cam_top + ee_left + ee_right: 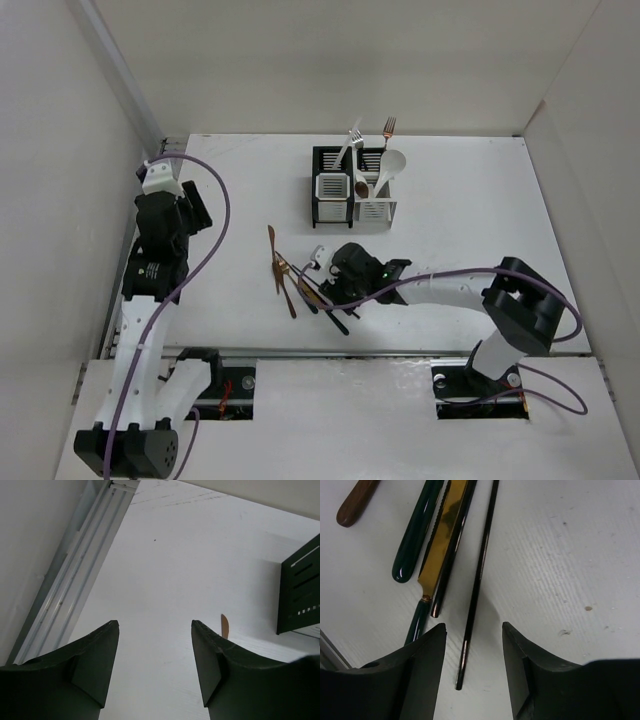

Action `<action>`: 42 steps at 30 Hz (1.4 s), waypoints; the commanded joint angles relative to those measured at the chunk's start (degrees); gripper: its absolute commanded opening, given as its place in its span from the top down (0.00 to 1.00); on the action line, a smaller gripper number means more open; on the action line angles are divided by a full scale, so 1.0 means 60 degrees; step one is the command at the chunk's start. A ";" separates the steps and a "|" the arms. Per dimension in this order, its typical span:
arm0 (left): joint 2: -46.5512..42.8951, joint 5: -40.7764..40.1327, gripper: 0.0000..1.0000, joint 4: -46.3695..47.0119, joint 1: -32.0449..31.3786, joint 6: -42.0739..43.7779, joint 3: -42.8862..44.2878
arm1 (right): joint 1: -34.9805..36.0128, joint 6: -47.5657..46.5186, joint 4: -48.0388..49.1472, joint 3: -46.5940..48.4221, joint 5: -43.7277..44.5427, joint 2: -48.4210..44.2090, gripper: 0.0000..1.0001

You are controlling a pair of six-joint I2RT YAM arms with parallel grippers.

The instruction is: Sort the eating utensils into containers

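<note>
The two joined containers stand at the back middle: a black-framed one and a white one. They hold a silver fork (350,145), a copper fork (388,130), a white soup spoon (393,165) and a brown spoon (361,185). Loose utensils lie at the table's front middle: copper pieces (281,270) and black pieces (332,308). My right gripper (335,290) (474,630) is open and low over the table. Its jaws stand on either side of the end of a thin black chopstick (477,580). My left gripper (192,205) (155,625) is open and empty above the table's left side.
Beside the chopstick lie a second black chopstick (452,555), a gold-bladed knife (441,542) with a dark green handle, another dark green handle (415,535) and a brown handle (355,505). A copper tip (225,626) and the container's black frame (300,590) show in the left wrist view.
</note>
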 commanded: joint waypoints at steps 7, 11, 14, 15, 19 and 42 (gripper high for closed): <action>-0.0318 -0.0097 0.42 0.0136 0.0563 -0.0396 -0.0056 | 0.0399 0.0904 -0.0131 0.0419 0.1024 0.0988 0.51; -0.0230 0.0108 0.42 0.0136 0.0651 -0.0484 -0.0056 | 0.0399 0.0993 -0.0220 0.0640 0.1507 0.1415 0.54; -0.0143 0.0108 0.42 0.0136 0.0651 -0.0484 0.0032 | 0.0399 0.0775 -0.0307 0.1122 0.1407 0.1809 0.55; -0.0142 0.0021 0.42 0.0136 0.0651 -0.0484 0.0032 | 0.0399 0.0672 -0.0308 0.1297 0.1406 0.1956 0.56; -0.0054 -0.0067 0.42 0.0224 0.0651 -0.0266 0.0221 | 0.0399 0.0671 -0.0821 0.2089 0.1406 0.2689 0.65; 0.0400 0.0211 0.41 0.0955 0.0651 0.0292 0.0222 | 0.0399 0.0981 -0.0207 0.2499 0.2651 -0.0573 1.00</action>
